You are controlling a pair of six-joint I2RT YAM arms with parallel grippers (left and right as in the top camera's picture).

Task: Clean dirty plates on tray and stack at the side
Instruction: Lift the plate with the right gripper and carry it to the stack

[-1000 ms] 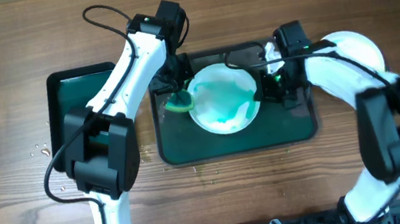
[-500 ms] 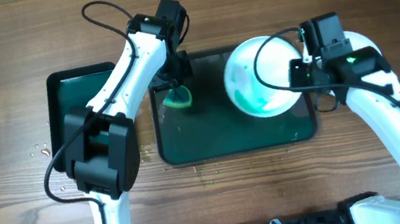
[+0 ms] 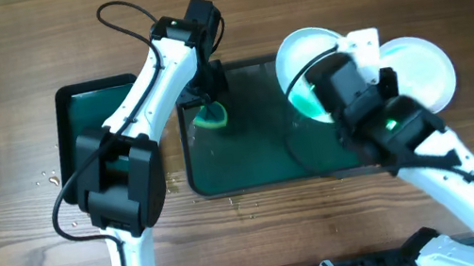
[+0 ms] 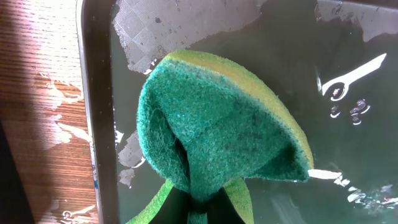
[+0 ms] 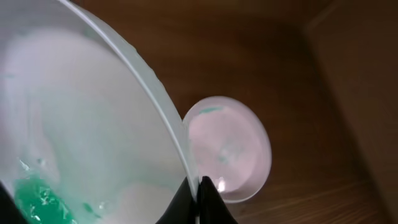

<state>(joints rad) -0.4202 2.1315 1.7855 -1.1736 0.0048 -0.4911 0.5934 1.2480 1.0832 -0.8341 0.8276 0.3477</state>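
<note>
My right gripper [image 5: 198, 198] is shut on the rim of a white plate [image 5: 74, 124] with green smears and holds it tilted in the air. In the overhead view this plate [image 3: 306, 57] hangs over the right end of the dark green tray [image 3: 259, 153]. A second white plate [image 3: 423, 70] lies on the table right of the tray; it shows in the right wrist view [image 5: 229, 149] with a small green mark. My left gripper [image 4: 202, 208] is shut on a green and yellow sponge [image 4: 217, 124] that rests on the tray's wet floor near its left rim [image 4: 96, 93]. I see only two plates.
A smaller black-rimmed green bin [image 3: 81, 110] stands left of the tray, partly under my left arm. Water drops lie on the wood by the bin [image 3: 46, 178] and in front of the tray. My right arm [image 3: 432, 159] crosses the tray's right front corner.
My right gripper has lifted the smeared plate off the tray's middle and carried it right and up, tilting it. The left gripper and sponge have stayed at the tray's left end.
</note>
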